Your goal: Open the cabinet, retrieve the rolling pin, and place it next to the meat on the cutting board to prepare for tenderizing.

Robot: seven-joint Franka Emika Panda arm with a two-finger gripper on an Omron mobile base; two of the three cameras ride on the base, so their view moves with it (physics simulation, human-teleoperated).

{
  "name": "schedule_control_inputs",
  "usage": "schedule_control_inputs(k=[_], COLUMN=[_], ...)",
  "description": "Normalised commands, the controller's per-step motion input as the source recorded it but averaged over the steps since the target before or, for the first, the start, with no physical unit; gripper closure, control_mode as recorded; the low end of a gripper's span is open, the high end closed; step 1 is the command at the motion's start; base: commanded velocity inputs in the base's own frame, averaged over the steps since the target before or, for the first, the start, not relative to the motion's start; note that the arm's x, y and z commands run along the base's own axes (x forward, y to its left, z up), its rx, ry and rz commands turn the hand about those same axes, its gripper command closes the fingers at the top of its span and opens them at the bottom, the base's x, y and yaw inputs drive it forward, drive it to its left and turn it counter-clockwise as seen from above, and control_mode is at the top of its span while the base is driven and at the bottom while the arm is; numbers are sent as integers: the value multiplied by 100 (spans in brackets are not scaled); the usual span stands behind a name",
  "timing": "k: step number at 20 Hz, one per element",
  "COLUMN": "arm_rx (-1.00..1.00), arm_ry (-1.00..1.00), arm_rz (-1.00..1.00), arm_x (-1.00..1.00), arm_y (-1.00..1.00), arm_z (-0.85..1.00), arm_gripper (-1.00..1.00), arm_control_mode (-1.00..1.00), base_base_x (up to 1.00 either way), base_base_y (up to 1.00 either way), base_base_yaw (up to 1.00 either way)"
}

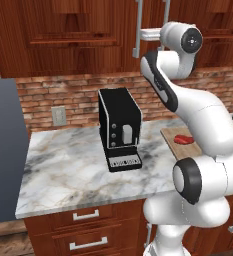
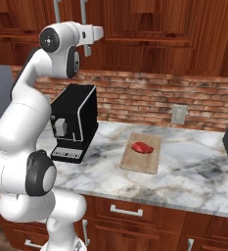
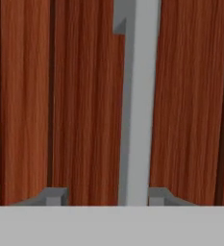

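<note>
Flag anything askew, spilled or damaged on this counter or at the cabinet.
Nothing stands out. The meat lies on the cutting board, the coffee machine stands upright, and the cabinet doors look shut, the end effector straddling a handle.

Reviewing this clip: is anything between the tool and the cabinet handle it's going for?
Nothing visible. In the hand view the silver handle of the cabinet stands between the tool fingertips, closer to one, jaws apart and not yet clamped.

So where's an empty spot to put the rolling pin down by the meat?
The cutting board is bare on all sides of the meat, mostly nearer the front. More bare counter lies to its right. There's also some toward the coffee machine.
</note>
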Motion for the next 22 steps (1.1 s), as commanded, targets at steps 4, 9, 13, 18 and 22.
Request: schedule_control_inputs(k=[4, 9, 13, 18, 22], arm_rx=[0, 1, 3, 2, 3], arm_ry=[2, 1, 0, 0, 0], arm_rz=[0, 5, 5, 5, 7], arm_x=[27, 33, 18, 12, 2], arm_y=[0, -3, -22, -23, -33], arm_z=[-5, -5, -2, -2, -1], arm_gripper=[100, 100, 100, 100, 100], arm_control_mode=[-100, -100, -100, -100, -100], base_base_x=[0, 0, 0, 0, 0], base_base_y=[0, 0, 0, 0, 0], base_base_yaw=[0, 0, 0, 0, 0])
